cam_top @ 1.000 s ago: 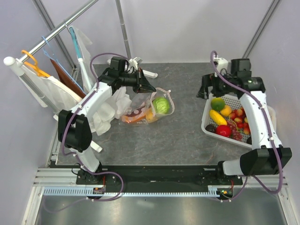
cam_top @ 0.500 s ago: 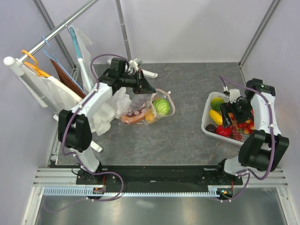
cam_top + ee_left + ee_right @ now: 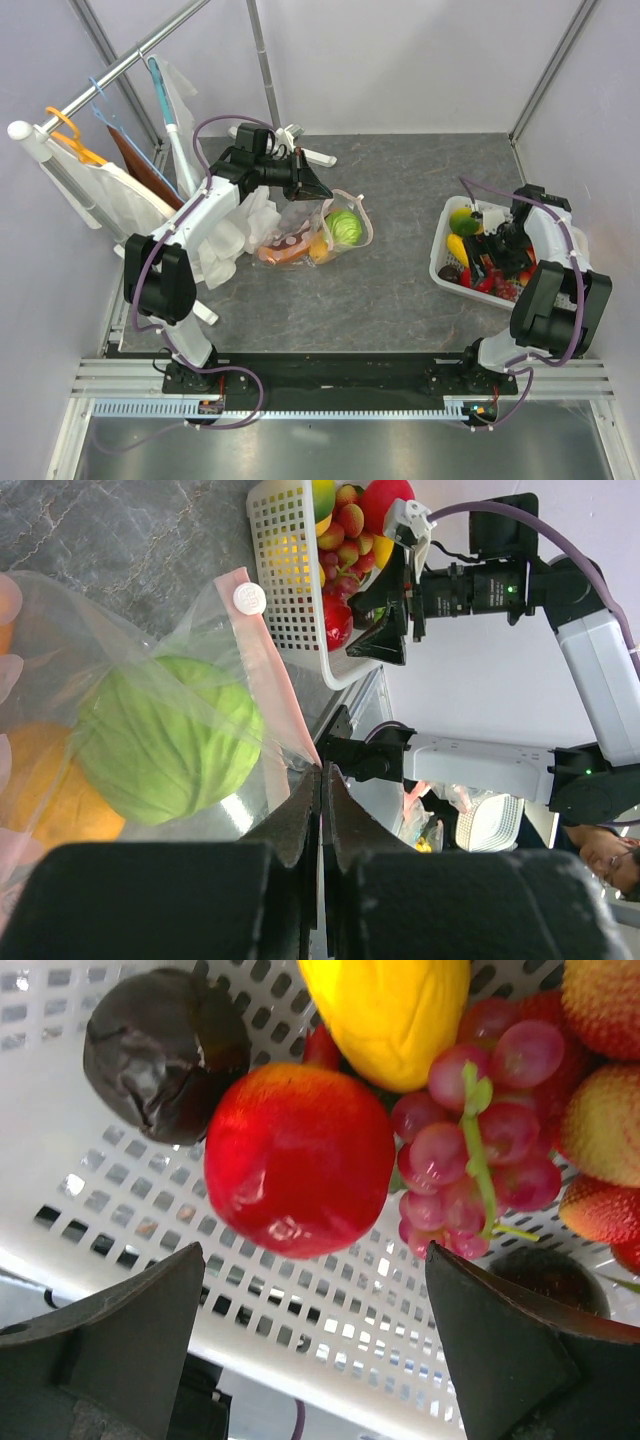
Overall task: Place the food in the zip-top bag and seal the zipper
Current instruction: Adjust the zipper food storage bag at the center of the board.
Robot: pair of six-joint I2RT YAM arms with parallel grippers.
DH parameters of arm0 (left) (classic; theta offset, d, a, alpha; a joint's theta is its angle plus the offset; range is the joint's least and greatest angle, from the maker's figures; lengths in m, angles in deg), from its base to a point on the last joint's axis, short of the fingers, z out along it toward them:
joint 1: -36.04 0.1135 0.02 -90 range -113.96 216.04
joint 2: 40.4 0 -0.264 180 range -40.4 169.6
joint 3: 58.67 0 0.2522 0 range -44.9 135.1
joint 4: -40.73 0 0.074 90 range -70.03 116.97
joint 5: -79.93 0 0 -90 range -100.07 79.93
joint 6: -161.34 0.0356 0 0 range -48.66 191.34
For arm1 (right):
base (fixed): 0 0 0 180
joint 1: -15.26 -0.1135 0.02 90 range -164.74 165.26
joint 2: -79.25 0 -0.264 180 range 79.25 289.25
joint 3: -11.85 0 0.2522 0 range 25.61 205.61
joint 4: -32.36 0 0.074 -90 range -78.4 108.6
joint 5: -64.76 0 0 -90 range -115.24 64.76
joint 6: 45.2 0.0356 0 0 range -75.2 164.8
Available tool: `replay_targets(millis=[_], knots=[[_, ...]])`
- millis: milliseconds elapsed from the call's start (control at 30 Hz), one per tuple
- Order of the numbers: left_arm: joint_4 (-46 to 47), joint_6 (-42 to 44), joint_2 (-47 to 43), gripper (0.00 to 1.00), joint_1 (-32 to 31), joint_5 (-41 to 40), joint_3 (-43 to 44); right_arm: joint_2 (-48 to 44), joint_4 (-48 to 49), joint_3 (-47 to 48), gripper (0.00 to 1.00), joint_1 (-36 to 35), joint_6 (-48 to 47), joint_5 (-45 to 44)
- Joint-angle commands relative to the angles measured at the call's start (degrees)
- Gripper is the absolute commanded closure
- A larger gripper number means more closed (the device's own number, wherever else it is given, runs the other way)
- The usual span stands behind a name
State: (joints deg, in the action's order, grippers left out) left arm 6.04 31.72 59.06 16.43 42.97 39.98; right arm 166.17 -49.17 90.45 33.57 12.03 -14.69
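Observation:
The zip-top bag (image 3: 312, 235) lies left of centre, holding a green cabbage (image 3: 344, 225) and orange pieces (image 3: 288, 247). My left gripper (image 3: 312, 187) is shut on the bag's upper edge and holds the mouth up. In the left wrist view the cabbage (image 3: 165, 735) shows through the plastic, with the pink zipper (image 3: 272, 675) and its white slider (image 3: 249, 598) beside it; my fingertips (image 3: 322, 776) pinch the film. My right gripper (image 3: 490, 255) hangs open over the food in the basket, its jaws (image 3: 315, 1255) straddling a red apple (image 3: 298, 1160), not touching it.
The white slatted basket (image 3: 441, 240) at the right also holds a yellow fruit (image 3: 385, 1005), red grapes (image 3: 480, 1130) and a dark purple fruit (image 3: 165, 1048). A rail with hangers and white cloth (image 3: 105, 190) stands at the left. Crumpled white cloth (image 3: 235, 235) lies beside the bag.
My right arm has swung from behind the basket to over it and lowered its open gripper toward the fruit. The left gripper and bag have not moved.

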Motion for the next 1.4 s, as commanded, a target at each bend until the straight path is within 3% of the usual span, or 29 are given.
replay_targets(millis=[0, 300, 467, 567, 600, 700, 733, 767, 867, 1100, 1367], knots=[[1.42, 0.42, -1.81, 0.98, 0.1, 2.33, 0.55, 0.1, 2.91, 0.19, 0.02, -0.29, 0.87, 0.79], [1.51, 0.06, -2.16, 0.98, 0.1, 2.6, 0.64, -0.43, -2.01, 7.57, 0.02, -0.29, 1.4, 5.53], [1.42, 0.06, -2.87, 0.98, 0.02, 3.04, -0.06, -2.28, -5.09, 17.31, 0.05, -0.37, 4.11, 17.73], [1.5, 0.42, -3.04, 0.98, -0.07, 3.39, -0.42, -0.79, -3.87, 22.41, 0.19, -1.86, 9.73, 28.62], [1.5, 0.5, -3.04, 0.98, -0.07, 3.48, -0.33, 0.0, -2.47, 23.05, 0.3, -3.61, 12.01, 31.18], [1.5, 0.24, -2.96, 0.98, -0.07, 3.48, -0.16, 0.1, 8.67, 22.53, 0.39, -9.48, 23.96, 36.64], [1.42, 0.07, -3.04, 0.98, 0.02, 3.48, -0.24, -0.16, 16.45, 20.61, 0.39, -11.34, 27.2, 36.56], [1.24, 0.15, -3.13, 0.98, 0.02, 3.56, -0.24, -0.34, 20.35, 19.55, 0.39, -13.19, 34.11, 36.3], [-0.42, 1.38, -3.22, 0.98, 0.02, 3.92, 0.37, -0.43, 31.36, 16.55, 0.39, -20.48, 42.15, 34.37], [-1.84, 2.79, -3.48, 0.98, 0.02, 3.92, 0.64, 5.89, 33.4, 16.9, 0.43, -30.07, 42.62, 32.87], [-2.19, 2.88, -2.69, 0.98, 0.02, 4.44, 1.6, 4.94, 35.25, 10.84, 0.47, -36.05, 41.83, 30.24]])
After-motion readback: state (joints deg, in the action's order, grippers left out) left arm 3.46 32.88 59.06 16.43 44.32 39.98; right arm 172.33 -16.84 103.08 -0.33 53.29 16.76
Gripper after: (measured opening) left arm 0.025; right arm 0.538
